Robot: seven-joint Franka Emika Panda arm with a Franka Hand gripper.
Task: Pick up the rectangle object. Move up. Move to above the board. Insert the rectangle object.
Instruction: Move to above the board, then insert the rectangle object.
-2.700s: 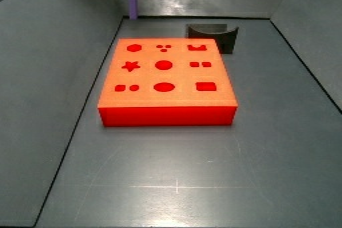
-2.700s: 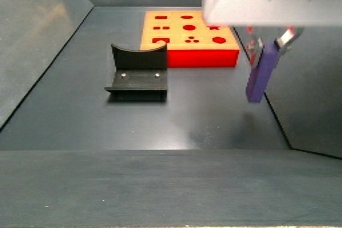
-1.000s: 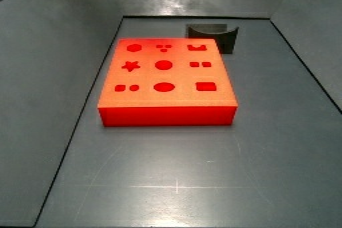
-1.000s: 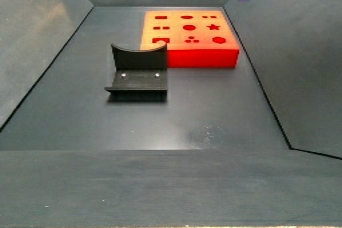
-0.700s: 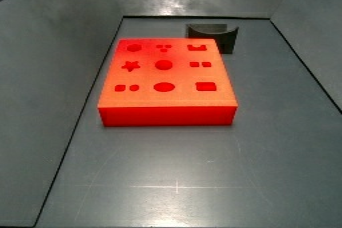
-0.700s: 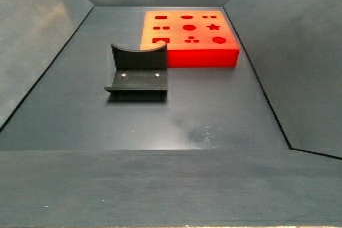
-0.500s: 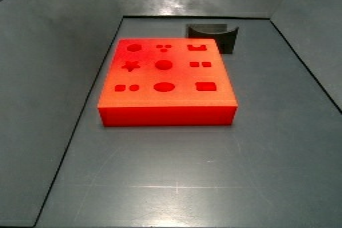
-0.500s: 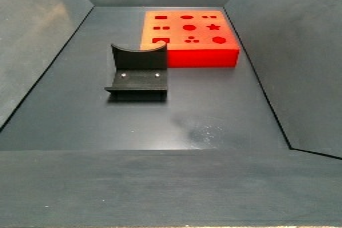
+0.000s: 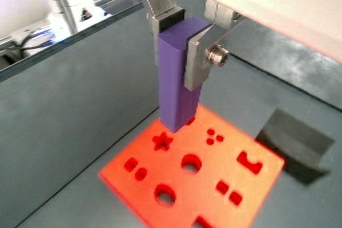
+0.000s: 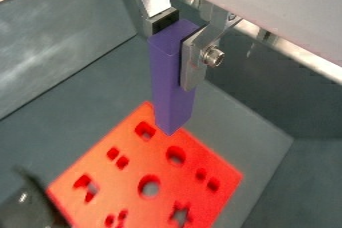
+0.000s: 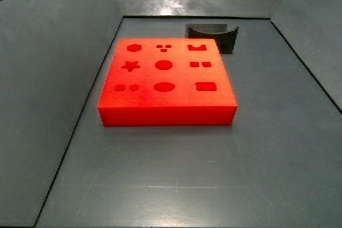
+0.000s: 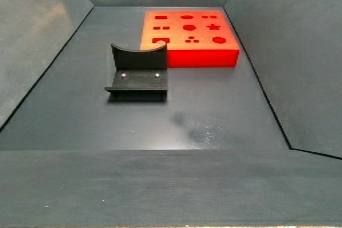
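Note:
In both wrist views my gripper (image 9: 181, 47) (image 10: 178, 37) is shut on the rectangle object (image 9: 178, 82) (image 10: 170, 77), a slim purple bar hanging upright between the silver fingers. The bar's lower end hangs high over the board (image 9: 187, 177) (image 10: 134, 167), a flat red-orange block with star, circle and square holes. In both side views the board (image 11: 181, 76) (image 12: 201, 59) lies on the dark floor. Neither the gripper nor the bar shows in those views.
The fixture (image 11: 214, 35) (image 12: 136, 72), a dark curved bracket, stands on the floor just beyond one corner of the board; it also shows in both wrist views (image 9: 297, 142) (image 10: 20, 207). Sloping grey walls (image 11: 54, 82) (image 12: 40, 42) enclose the floor.
The gripper rose with the purple bar and left both side views through the top. The board and the fixture have not moved.

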